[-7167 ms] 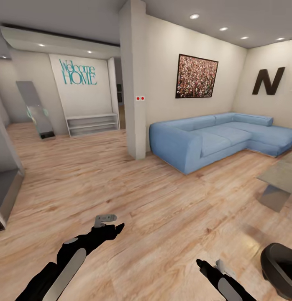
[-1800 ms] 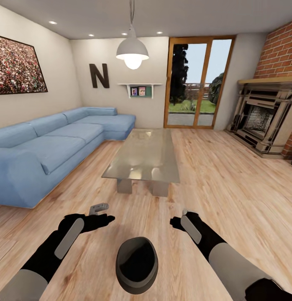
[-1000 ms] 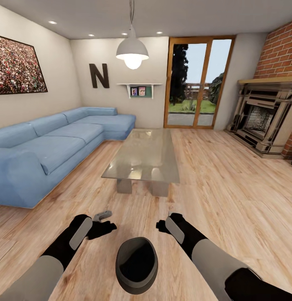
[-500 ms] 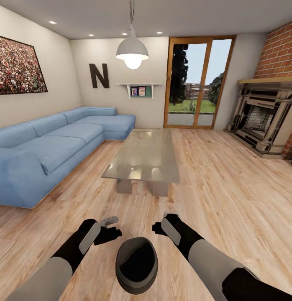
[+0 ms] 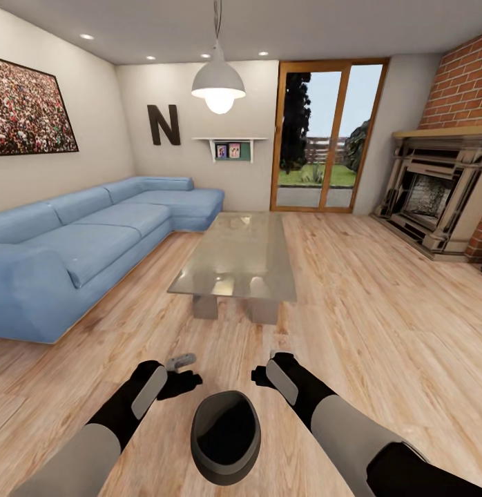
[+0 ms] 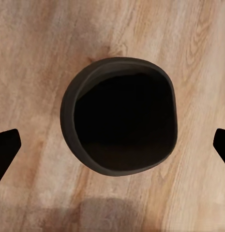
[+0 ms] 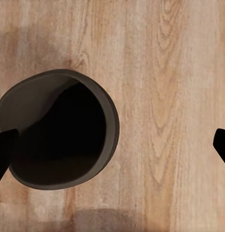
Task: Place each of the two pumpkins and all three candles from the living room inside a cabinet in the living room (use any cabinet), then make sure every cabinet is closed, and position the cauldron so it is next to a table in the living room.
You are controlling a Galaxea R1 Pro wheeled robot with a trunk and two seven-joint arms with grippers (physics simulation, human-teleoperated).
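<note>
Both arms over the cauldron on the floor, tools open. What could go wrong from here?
1. The cauldron has a wide round mouth; the left tool, open, straddles it with little margin, so a finger may land on the rim and tip it.
2. The right tool sits off-centre: one finger overlaps the rim, the other is over bare floor. Closing could shove the pot sideways.
3. The table is some way ahead; the pot could slip on the way.

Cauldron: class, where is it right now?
In the head view the cauldron sits on the wood floor between both arms, short of the glass coffee table.
</note>
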